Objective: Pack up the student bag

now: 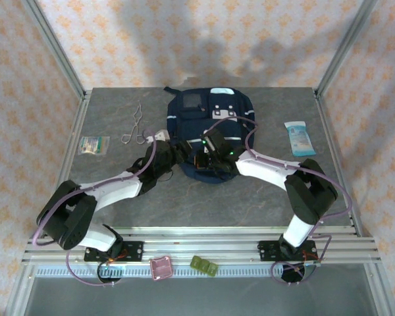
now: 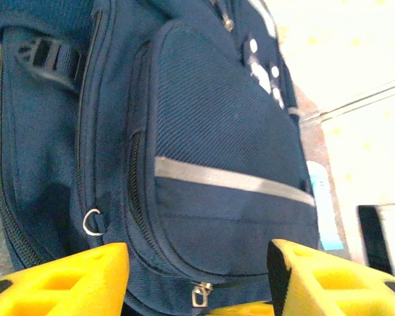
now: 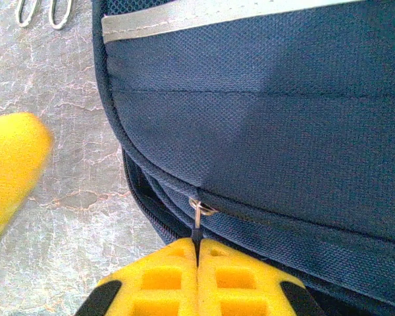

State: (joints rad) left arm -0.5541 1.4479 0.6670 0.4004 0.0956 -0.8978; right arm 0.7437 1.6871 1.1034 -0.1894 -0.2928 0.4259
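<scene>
The student bag (image 1: 207, 122), navy with grey stripes, lies flat at the back middle of the table. My right gripper (image 3: 197, 247) is at the bag's near edge and is shut on a zipper pull (image 3: 196, 220) of the front pocket. My left gripper (image 2: 197, 260) stands open just left of it, facing the same near edge (image 2: 217, 217). A small metal zipper pull (image 2: 201, 294) hangs between its yellow fingers (image 2: 85, 276), held by my right gripper. In the right wrist view one left finger (image 3: 10, 171) shows as a yellow blur over the table. From above, both grippers (image 1: 178, 157) (image 1: 209, 155) sit close together.
Metal tongs (image 1: 137, 128) and a small packet (image 1: 93, 145) lie left of the bag. A light-blue tissue pack (image 1: 299, 138) lies to its right. A pink tray (image 1: 162, 268) and a green piece (image 1: 204, 265) rest on the front rail. Frame posts stand at the back corners.
</scene>
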